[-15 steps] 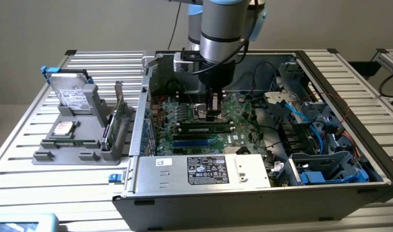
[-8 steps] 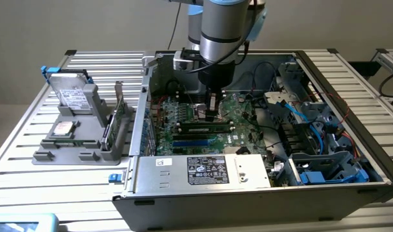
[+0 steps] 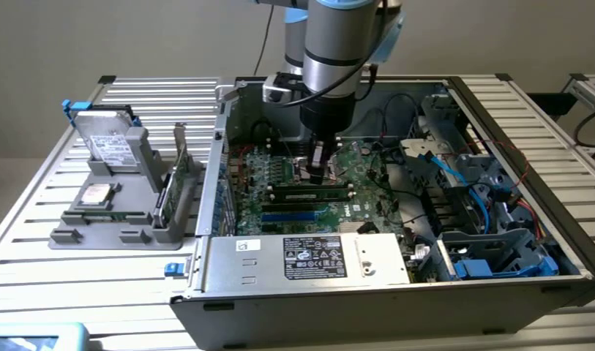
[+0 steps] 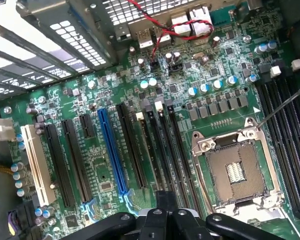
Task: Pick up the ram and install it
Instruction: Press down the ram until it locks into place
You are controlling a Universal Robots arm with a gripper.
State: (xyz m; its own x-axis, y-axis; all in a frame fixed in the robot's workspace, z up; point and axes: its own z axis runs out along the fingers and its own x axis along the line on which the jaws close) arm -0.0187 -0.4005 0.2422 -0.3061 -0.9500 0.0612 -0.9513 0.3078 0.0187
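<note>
Since the gripper, fingers clenched on nothing I can make out, presses at the ram lying along a slot of the motherboard, off-line force could leave it half-seated or strain that slot.

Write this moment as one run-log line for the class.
arm: inside open grey computer case | tool: shut, down at green motherboard | long dark-green ram stick: lying in black memory slot beside tool | held: nothing

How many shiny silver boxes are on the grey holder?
2. One silver box stands upright at the back of the grey holder; the other lies flat in front of it. Others may be hidden.
</note>
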